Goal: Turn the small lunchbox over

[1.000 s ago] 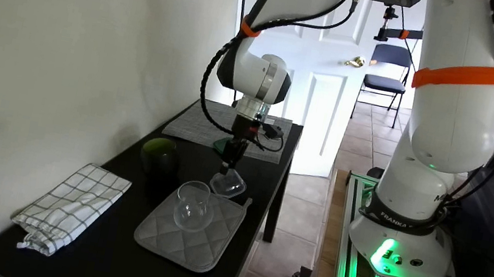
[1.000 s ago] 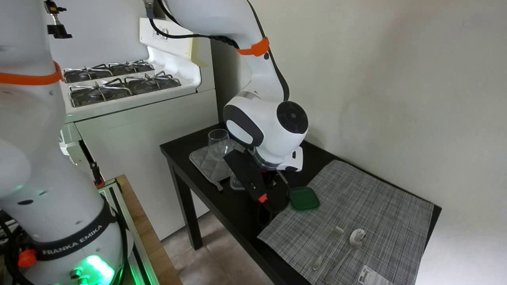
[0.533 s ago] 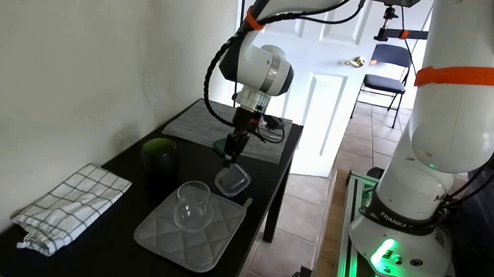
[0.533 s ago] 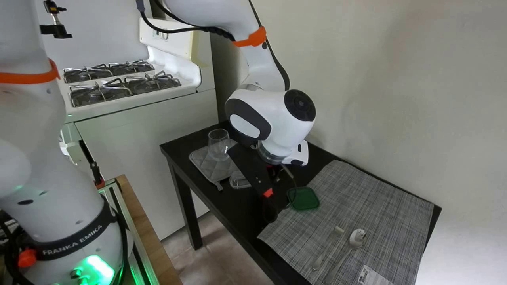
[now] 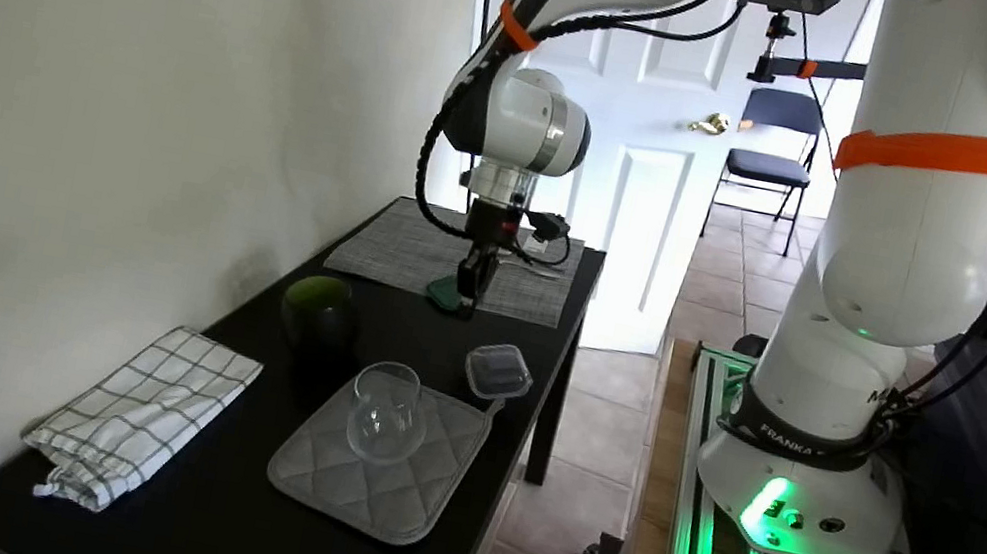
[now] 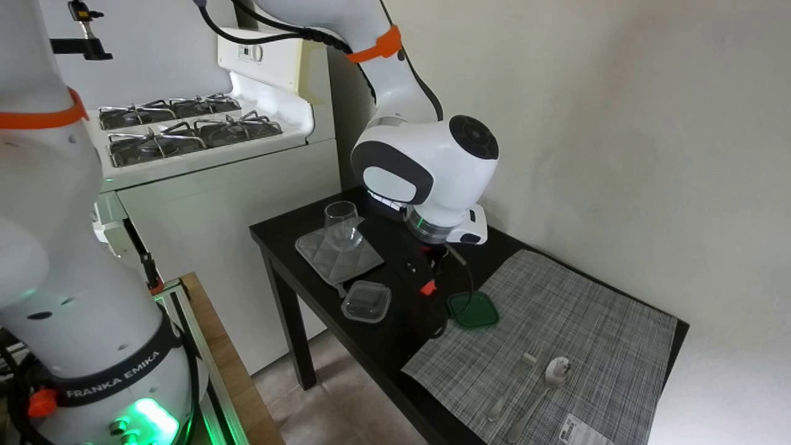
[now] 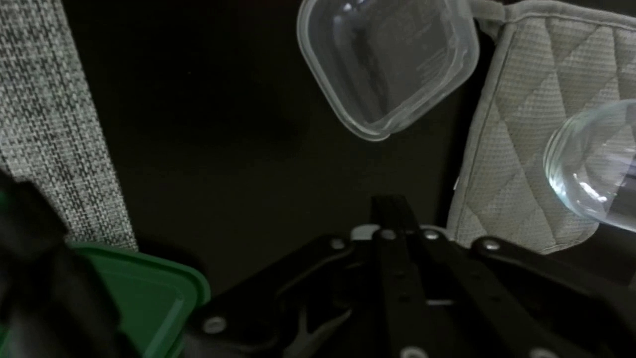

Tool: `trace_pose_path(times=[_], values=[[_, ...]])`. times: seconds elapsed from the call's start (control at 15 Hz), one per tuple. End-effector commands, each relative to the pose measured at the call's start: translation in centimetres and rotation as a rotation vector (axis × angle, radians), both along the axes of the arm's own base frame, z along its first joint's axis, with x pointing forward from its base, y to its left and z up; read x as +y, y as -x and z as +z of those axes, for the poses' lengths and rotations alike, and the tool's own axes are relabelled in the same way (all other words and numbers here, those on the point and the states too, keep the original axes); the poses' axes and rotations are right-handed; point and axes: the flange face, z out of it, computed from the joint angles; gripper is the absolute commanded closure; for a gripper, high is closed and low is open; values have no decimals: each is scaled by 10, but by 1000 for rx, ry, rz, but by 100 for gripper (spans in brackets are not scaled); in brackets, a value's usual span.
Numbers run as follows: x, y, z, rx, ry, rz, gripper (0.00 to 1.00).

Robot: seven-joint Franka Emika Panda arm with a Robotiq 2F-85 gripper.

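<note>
The small lunchbox (image 5: 498, 372) is a clear, shallow, rounded-square plastic container. It lies flat on the black table near its edge, by the loop of the grey potholder; it also shows in an exterior view (image 6: 366, 301). In the wrist view the lunchbox (image 7: 392, 59) is at the top, cut off by the frame. I cannot tell for sure which way its open side faces. My gripper (image 5: 467, 306) is above the table, apart from the lunchbox and closer to the green lid. In the wrist view the fingers (image 7: 392, 204) are together with nothing between them.
A clear glass (image 5: 388, 416) stands on the grey potholder (image 5: 402, 505). A dark green cup (image 5: 319, 317) and a checked cloth (image 5: 144, 414) are along the wall side. The green lid (image 6: 473, 309) lies by the grey placemat (image 6: 556, 334), which holds a fork and a spoon (image 6: 556, 371).
The lunchbox was at the gripper's tip, then shifted toward the table edge and now lies apart from the gripper. The gripper has risen and moved away, toward the placemat side.
</note>
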Motion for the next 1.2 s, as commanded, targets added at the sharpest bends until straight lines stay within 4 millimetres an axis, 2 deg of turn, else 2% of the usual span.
trace_pose_path(times=[0.0, 0.33, 0.6, 0.8, 1.0, 1.07, 1.13], values=[[3, 12, 13, 36, 30, 16, 68], [13, 41, 5, 119, 45, 82, 31], [20, 65, -6, 166, 45, 56, 1], [24, 78, -15, 178, 46, 20, 0], [21, 81, -20, 148, 87, -40, 0], [20, 81, -21, 128, 104, -71, 0], [16, 68, -24, 107, 114, -106, 1]])
